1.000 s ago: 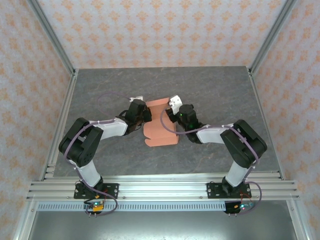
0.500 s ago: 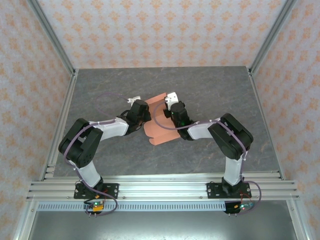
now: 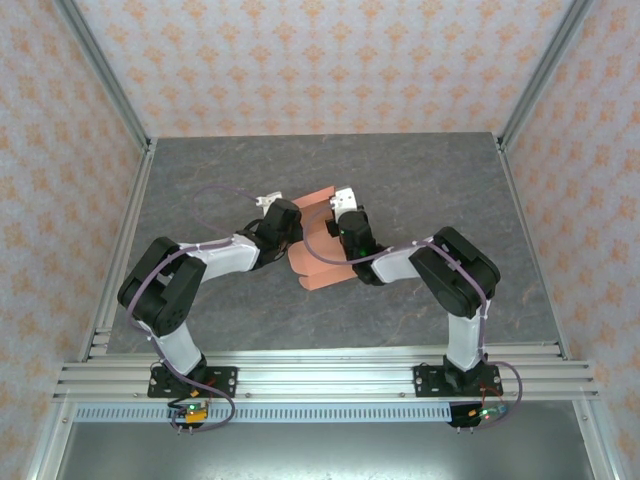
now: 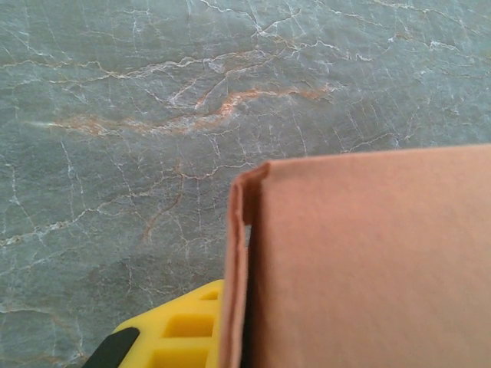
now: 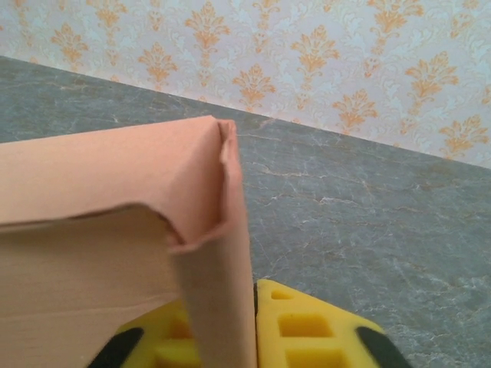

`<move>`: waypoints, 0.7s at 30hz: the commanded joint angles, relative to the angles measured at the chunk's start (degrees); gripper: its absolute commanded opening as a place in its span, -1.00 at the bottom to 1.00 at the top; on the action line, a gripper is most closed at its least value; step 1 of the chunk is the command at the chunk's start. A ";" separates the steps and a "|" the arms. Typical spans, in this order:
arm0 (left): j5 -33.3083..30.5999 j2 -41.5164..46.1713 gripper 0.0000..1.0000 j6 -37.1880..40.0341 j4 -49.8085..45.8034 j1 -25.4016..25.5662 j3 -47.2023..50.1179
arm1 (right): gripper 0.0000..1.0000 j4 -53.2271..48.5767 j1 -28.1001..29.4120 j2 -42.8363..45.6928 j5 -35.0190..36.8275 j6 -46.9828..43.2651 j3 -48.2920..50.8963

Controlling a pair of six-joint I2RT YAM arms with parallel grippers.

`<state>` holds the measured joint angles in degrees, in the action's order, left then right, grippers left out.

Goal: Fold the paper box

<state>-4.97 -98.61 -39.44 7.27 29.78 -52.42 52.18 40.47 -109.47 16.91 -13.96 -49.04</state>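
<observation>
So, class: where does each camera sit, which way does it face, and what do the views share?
Top external: fixed above and behind the arms, looking down on the table; both arms show, with the left gripper and right gripper at the paper box.
Left wrist: on the left wrist, looking past its yellow finger at the paper box's wall and the table.
Right wrist: on the right wrist, facing the patterned wall; yellow fingers flank a box corner.
Shared: all three show paper box and table.

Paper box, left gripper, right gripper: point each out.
paper box (image 3: 320,268), top view, flat near panel.
left gripper (image 3: 291,230), top view, fingertips at the box's left edge.
right gripper (image 5: 244,331), right wrist view, midway between its fingertips, at the box wall.
</observation>
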 commanded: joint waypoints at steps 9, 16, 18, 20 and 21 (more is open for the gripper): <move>-2.21 1.93 -1.00 -4.48 -4.47 0.89 -2.67 | 0.11 -2.28 -1.40 10.51 -17.50 0.82 4.22; -1.54 2.19 -1.00 -4.15 -4.79 0.87 -2.88 | 0.22 -4.90 -4.62 11.29 -19.88 -2.00 3.74; -0.58 2.06 -1.00 -3.76 -5.28 0.89 -3.29 | 0.21 -5.74 -5.23 10.94 -19.65 -3.05 2.84; -0.56 2.22 -1.00 -3.67 -5.20 0.89 -2.98 | 0.16 -6.33 -5.57 9.93 -19.42 -5.06 1.75; -0.65 2.37 -1.00 -3.84 -4.76 0.89 -2.50 | 0.14 -6.80 -5.66 9.41 -19.60 -6.12 1.22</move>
<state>-4.93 -98.61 -42.61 3.16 30.39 -54.30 46.85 35.09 -99.29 -1.54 -16.64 -45.56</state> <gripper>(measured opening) 0.093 0.577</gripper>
